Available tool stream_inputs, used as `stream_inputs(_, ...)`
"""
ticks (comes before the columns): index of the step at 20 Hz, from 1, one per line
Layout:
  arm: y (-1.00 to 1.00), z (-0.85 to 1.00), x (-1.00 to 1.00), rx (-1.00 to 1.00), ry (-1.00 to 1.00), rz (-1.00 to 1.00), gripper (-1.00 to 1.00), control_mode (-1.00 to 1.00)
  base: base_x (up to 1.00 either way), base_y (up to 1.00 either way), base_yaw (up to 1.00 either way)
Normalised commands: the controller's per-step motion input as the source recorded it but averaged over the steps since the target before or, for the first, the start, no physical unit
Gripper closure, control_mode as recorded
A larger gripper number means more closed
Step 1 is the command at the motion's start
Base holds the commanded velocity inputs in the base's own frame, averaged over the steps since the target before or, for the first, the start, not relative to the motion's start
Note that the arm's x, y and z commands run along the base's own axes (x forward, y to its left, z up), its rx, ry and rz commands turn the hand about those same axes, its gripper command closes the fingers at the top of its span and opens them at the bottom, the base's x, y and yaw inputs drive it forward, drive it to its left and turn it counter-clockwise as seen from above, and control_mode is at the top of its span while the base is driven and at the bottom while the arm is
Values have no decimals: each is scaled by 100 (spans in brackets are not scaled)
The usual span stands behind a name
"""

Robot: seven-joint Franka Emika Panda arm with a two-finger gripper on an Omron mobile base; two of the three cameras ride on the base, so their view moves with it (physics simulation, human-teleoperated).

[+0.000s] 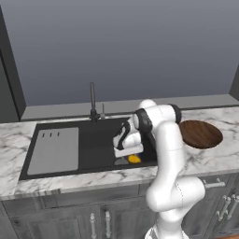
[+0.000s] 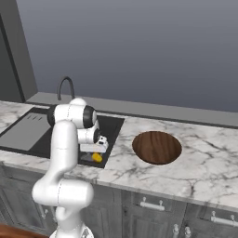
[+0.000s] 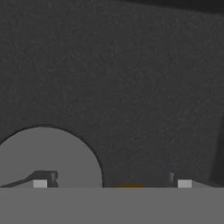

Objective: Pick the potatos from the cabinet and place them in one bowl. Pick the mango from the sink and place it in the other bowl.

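While the mango (image 1: 134, 159) lies on the sink (image 1: 100, 140) floor near its front right corner, the tool (image 3: 112, 183) hangs just above it, fingers spread either side, nothing pinched. Right of the sink, the brown bowl (image 2: 157, 147) sits empty on the bench (image 2: 209, 158), so the mango step remains.

I count one mango (image 1: 134, 159), lying just under my end effector (image 1: 127, 157); one sink (image 1: 93, 140) around my end effector, with one ribbed drainboard panel (image 1: 53, 150) off to its left and one faucet (image 1: 92, 100) beyond it; one round drain (image 3: 48, 157) in the basin floor close below my end effector; one dark brown bowl (image 1: 200, 134) on the marble surface (image 1: 214, 158) to the right of my end effector; several silver drawer handles (image 2: 153, 204) below the surface, the exact number I cannot tell.
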Motion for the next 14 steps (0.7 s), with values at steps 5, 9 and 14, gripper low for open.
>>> stream_inputs(5,-18,18,-40,-4,-3,0,-100,-100,0,0,0)
stream_inputs(9,-23,19,-43,-4,-6,0,-100,-100,0,0,0)
stream_inputs(14,-24,0,-50,-3,-3,2,-100,-100,0,0,0)
